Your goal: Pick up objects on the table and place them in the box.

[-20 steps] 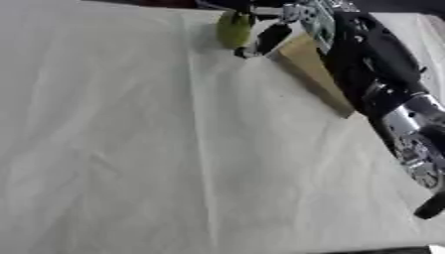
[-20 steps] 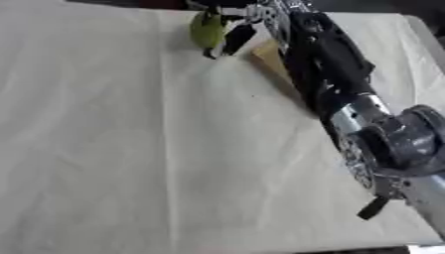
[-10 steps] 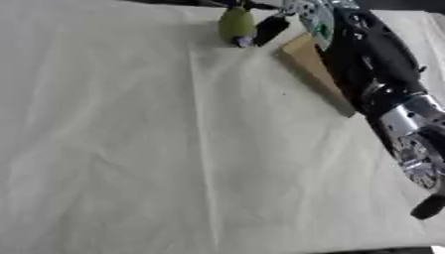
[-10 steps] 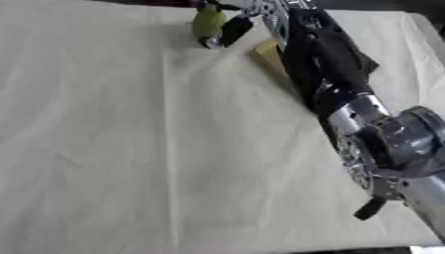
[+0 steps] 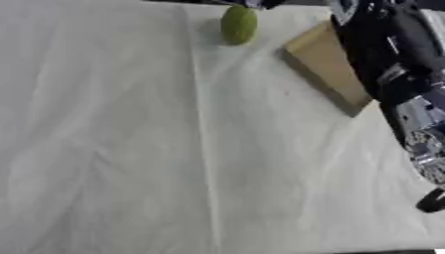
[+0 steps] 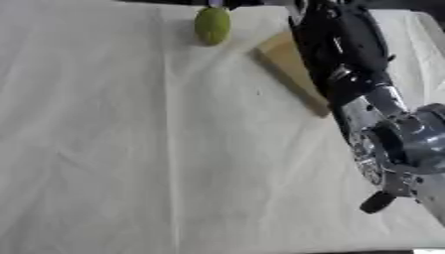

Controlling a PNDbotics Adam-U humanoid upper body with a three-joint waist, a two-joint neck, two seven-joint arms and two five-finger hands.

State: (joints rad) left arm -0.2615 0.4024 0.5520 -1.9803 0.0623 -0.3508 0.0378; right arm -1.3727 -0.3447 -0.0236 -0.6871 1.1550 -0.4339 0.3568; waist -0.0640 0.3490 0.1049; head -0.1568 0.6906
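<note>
A bench point(image 5: 104, 149) draped in a creased pale cloth point(image 6: 130, 163) is seen from above, its folds running lengthwise down the middle. A small green, oval object point(image 5: 238, 24) is found near the far edge, just left of a flat tan cardboard box point(image 5: 326, 67) that is laid at an angle on the cloth. The green object rests on the cloth. The right arm point(image 6: 365, 99), black along its upper length and silver at its joints, is stretched from the lower right corner across the box's right side to the top of the frame. The right hand point(image 5: 260, 3) is cut off by the upper edge just above the green object; only a dark sliver is shown, so it cannot be told how far its fingers are spread or whether anything is held.
</note>
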